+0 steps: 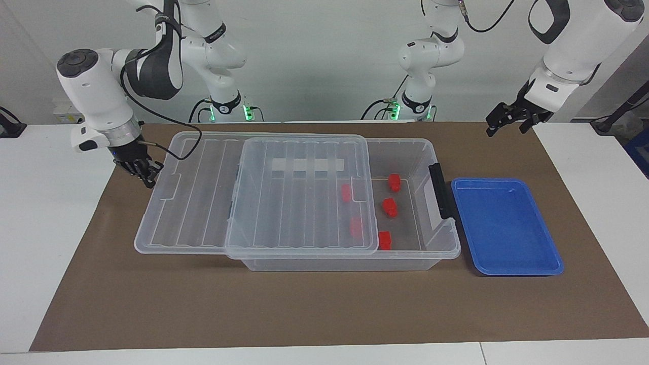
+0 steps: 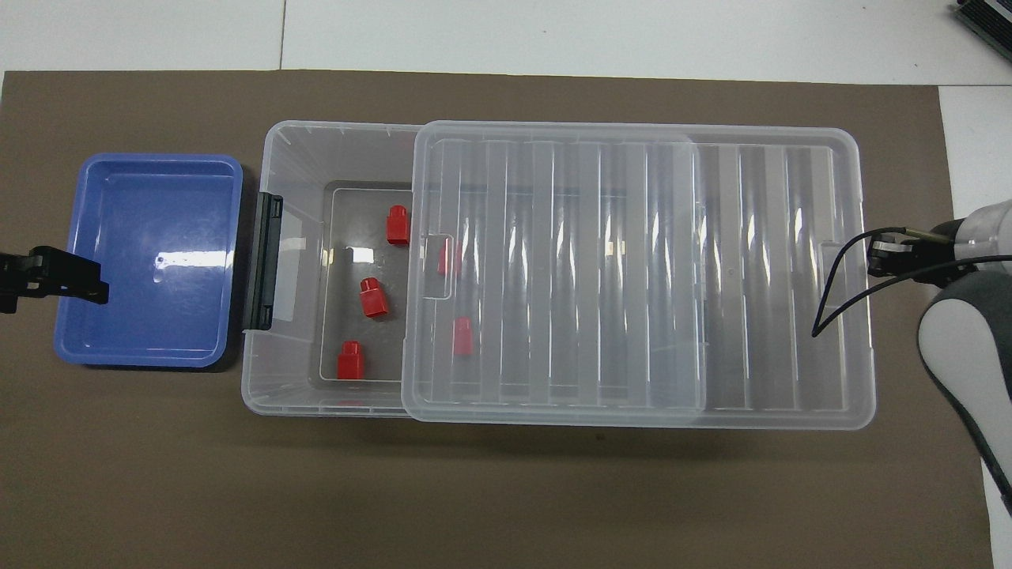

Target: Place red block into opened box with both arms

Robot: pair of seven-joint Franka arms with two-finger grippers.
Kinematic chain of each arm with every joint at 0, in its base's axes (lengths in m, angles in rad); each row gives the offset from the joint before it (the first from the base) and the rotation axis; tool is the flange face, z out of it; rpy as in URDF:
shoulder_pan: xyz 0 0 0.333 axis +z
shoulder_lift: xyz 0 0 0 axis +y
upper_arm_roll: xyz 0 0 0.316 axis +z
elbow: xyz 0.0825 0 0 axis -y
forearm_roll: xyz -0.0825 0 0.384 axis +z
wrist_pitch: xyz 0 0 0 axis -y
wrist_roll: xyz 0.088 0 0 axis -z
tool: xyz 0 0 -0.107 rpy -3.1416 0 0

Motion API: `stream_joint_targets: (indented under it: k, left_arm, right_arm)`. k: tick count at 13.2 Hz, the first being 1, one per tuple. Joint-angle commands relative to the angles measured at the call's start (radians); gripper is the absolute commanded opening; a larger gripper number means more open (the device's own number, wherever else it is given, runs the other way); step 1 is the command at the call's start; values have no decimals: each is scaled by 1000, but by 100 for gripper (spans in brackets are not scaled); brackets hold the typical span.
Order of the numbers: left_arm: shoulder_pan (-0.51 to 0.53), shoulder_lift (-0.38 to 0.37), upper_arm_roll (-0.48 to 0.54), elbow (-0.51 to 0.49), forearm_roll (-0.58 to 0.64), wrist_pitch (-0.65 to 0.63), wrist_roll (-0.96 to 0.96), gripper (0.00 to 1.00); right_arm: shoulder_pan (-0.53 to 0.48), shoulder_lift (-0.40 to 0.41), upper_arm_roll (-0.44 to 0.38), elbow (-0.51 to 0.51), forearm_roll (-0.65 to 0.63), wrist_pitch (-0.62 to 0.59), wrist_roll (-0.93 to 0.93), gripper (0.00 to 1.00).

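The clear box [image 1: 398,141] [image 2: 291,158] lies across the brown mat, its ribbed lid [image 1: 299,203] [image 2: 632,276] resting on it and overhanging toward the right arm's end. Inside lie several red blocks, three in the uncovered part [image 1: 389,207] [image 2: 372,297] and two seen through the lid [image 1: 356,226] [image 2: 462,336]. My right gripper [image 1: 147,177] [image 2: 887,258] is shut, low, against the lid's overhanging end. My left gripper [image 1: 504,128] [image 2: 85,280] hangs open and holds nothing, over the blue tray's outer edge.
A shallow blue tray [image 1: 507,228] [image 2: 150,237] with nothing in it sits beside the box's dark latch [image 1: 441,195] at the left arm's end. The brown mat [image 1: 304,304] covers most of the white table. A black cable loops from the right wrist over the lid.
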Motion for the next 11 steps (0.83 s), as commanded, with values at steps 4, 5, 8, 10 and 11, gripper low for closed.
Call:
stream_joint_targets:
  k: [4,5,8,10,11]
  left_arm:
    - [-34,-37,6,-63,5,101,34,100]
    - [-46,-31,9,-61,5,106,34,100]
    - [-52,-28,10,-60,5,120,34,100]
    - [-52,-10,13,-51,-1,121,36,100]
    - [-55,-5,13,-46,-3,120,36,100]
  right_arm:
    - [126,-16,3,-41,7,30,34,0]
    - [146,-16,3,-43,7,30,54,0]
    - [219,-19,3,-55,8,30,149,0]
    - [255,-22,3,-61,7,30,197,0]
    - [270,-22,3,-63,8,30,195,0]
